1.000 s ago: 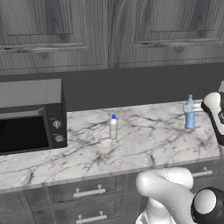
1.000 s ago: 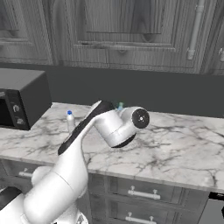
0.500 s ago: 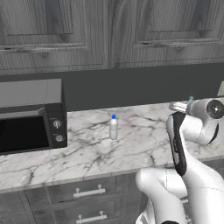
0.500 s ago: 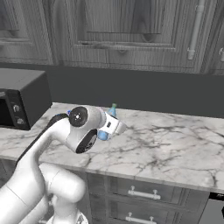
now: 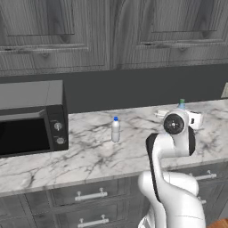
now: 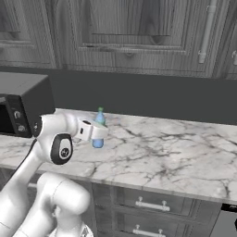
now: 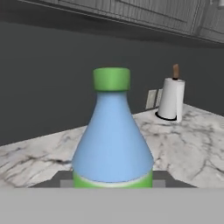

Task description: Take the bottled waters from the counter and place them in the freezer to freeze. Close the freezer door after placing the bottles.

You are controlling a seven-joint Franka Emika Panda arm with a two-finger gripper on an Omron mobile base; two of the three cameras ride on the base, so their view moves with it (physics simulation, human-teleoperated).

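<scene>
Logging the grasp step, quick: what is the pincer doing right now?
Pincer: closed on the blue bottle with the green cap, which stands upright between its fingers over the counter.

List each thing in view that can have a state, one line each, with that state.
Blue bottle: upright, capped, held in the gripper.
White bottle: upright on the counter, capped, standing free.
Gripper: shut on the blue bottle.
Microwave: door closed.
Upper cabinets: doors closed.
Drawers: closed.
Paper towel roll: upright on its holder.
</scene>
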